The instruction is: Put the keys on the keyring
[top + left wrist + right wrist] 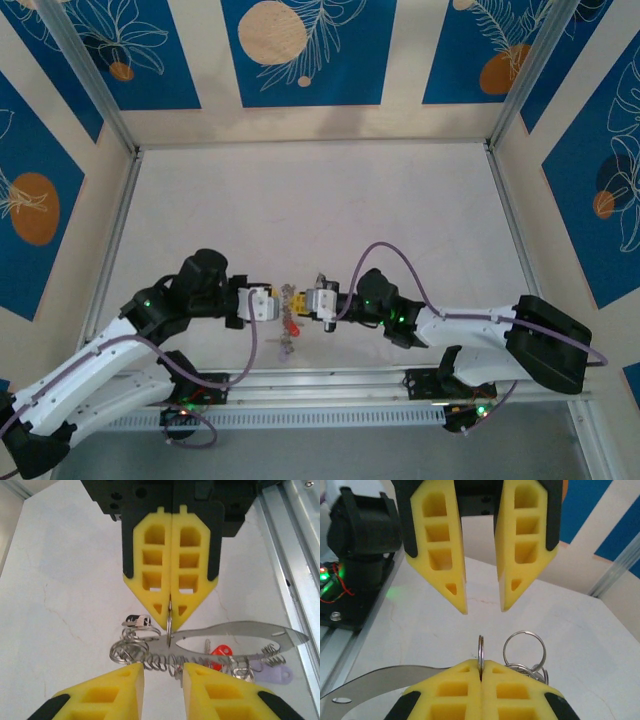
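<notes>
- Counted: one left pincer, one right pincer, one keyring, three keys with black, red, pale purple heads.
- Left pincer: a little open, empty.
- Right pincer: shut tight on a small ring.
- Keyring: between both pincers, touching that small ring.

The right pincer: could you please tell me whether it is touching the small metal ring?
Touching. The right wrist view shows the right pincer shut, with the small metal ring clamped edge-on between its pads; the left wrist view agrees.
</notes>
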`<action>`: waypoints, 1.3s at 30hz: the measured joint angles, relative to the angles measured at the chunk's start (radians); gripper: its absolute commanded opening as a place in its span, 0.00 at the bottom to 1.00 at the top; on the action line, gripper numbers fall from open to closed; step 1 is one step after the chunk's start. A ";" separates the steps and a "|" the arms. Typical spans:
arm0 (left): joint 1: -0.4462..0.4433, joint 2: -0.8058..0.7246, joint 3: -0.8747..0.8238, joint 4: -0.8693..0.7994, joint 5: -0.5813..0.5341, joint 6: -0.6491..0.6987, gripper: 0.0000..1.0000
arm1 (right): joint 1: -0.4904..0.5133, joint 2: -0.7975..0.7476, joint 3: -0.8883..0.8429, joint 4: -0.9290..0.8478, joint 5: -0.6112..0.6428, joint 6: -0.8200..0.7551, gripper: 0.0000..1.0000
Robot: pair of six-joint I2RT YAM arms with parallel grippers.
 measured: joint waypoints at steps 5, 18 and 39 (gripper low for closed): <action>0.000 -0.030 -0.045 0.051 0.036 -0.024 0.26 | -0.006 -0.024 -0.002 0.055 -0.062 -0.003 0.00; 0.000 -0.068 -0.095 0.210 0.141 -0.111 0.17 | -0.011 -0.024 -0.003 0.156 -0.121 -0.003 0.00; 0.000 -0.077 -0.112 0.253 0.178 -0.124 0.12 | -0.020 -0.032 -0.019 0.175 -0.147 -0.014 0.00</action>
